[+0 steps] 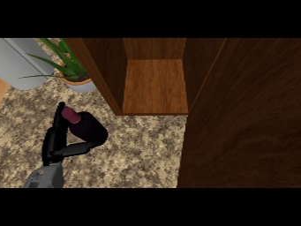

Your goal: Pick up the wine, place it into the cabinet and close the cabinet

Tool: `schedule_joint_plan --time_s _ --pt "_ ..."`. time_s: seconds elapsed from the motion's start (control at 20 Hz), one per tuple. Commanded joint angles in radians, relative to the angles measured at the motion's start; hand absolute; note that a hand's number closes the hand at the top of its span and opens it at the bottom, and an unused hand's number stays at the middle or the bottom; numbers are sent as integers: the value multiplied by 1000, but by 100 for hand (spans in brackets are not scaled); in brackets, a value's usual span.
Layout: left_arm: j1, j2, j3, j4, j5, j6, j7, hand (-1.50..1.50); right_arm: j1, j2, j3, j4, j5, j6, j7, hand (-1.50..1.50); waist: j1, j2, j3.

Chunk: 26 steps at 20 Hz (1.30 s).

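Low at the frame's left, the left hand (pixel 56 143) rises from a grey forearm, fingers straight up one side of the dark wine bottle (pixel 87 127) and thumb curled under it, open around it over the speckled counter (pixel 140 150). Upper left stands a potted plant (pixel 71 70). Centre-right, the wooden cabinet (pixel 156 86) stands open, its door (pixel 257 119) swung wide.

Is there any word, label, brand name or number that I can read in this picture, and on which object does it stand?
No readable text appears anywhere.
Wine bottle, by the left robot hand: no label or lettering shows.
Open cabinet and its door: plain wood, no marks.
Potted plant and grey container: no writing.
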Motion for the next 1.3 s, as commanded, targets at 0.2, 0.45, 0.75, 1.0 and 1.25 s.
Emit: schedule_joint_plan --time_s 0.2,0.45,0.75,1.0,1.25 --pt "-129 8 48 299 7 -31 -146 -150 47 35 66 -109 16 -14 23 -150 -2 2 0" --pt "-150 -17 76 337 69 -109 -151 150 94 33 50 -135 -19 -2 12 -150 -7 1 -1" --pt "-188 -2 43 470 20 -181 -260 150 32 25 30 -96 -38 -16 4 -150 -6 3 -1" --pt "-247 -12 56 583 -6 -104 -344 150 67 6 10 -136 -68 -12 29 -150 -15 4 -1" --pt "-105 46 76 495 40 -183 -409 150 78 4 0 -125 -56 2 18 -150 3 -1 0"
